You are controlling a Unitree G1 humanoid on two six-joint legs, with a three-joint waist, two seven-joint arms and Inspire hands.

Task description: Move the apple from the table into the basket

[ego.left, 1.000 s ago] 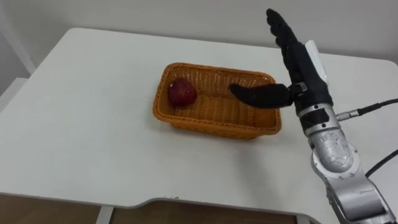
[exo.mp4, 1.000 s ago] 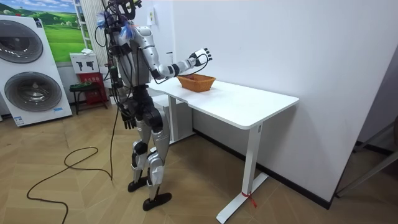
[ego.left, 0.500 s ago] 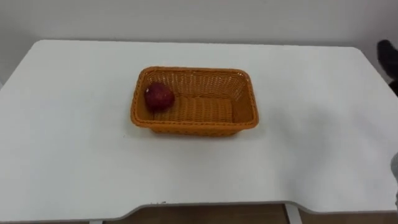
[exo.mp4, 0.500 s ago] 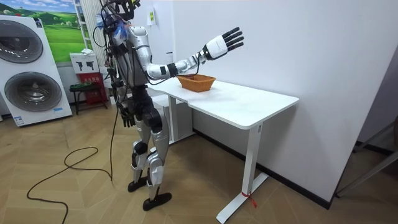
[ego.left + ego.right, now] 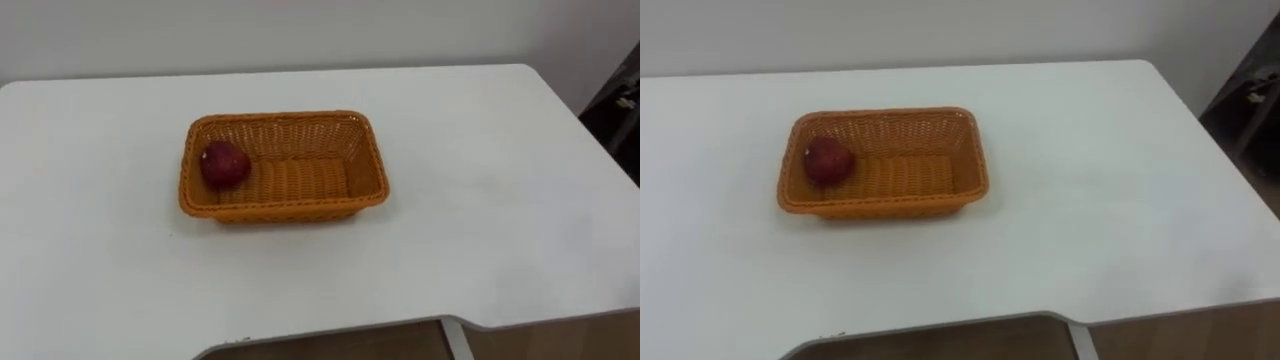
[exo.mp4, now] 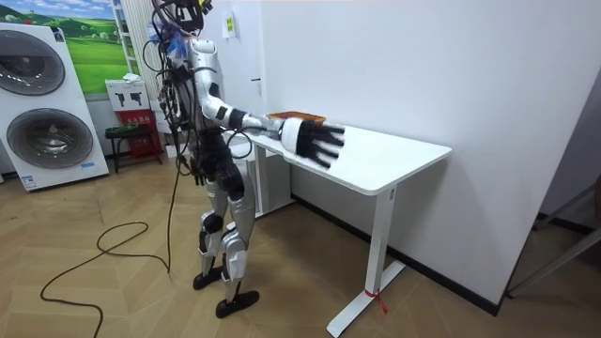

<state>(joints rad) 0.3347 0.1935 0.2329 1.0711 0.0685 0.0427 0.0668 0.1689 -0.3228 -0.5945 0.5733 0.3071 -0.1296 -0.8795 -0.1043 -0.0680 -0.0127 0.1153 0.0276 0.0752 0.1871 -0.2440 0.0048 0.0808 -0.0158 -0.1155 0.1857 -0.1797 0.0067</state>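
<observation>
1 white table (image 5: 480,200), 1 woven orange basket (image 5: 285,208) on it, 1 red apple (image 5: 224,164) in the basket, 1 right hand (image 6: 315,143) held out with fingers spread, 2 white washing machines (image 6: 56,141) stacked, 1 landscape poster (image 6: 89,47), 1 small dark stool (image 6: 127,136)

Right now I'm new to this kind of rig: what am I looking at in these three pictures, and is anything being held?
This is a two-legged humanoid robot standing at a white table. Two pictures come from the two eyes of a camera on its head, looking down at the table. The third comes from a camera standing in the room. On the table sits a woven basket with an apple at its left end. In the room view the right robot hand is held out by the table, fingers spread, holding nothing.
</observation>
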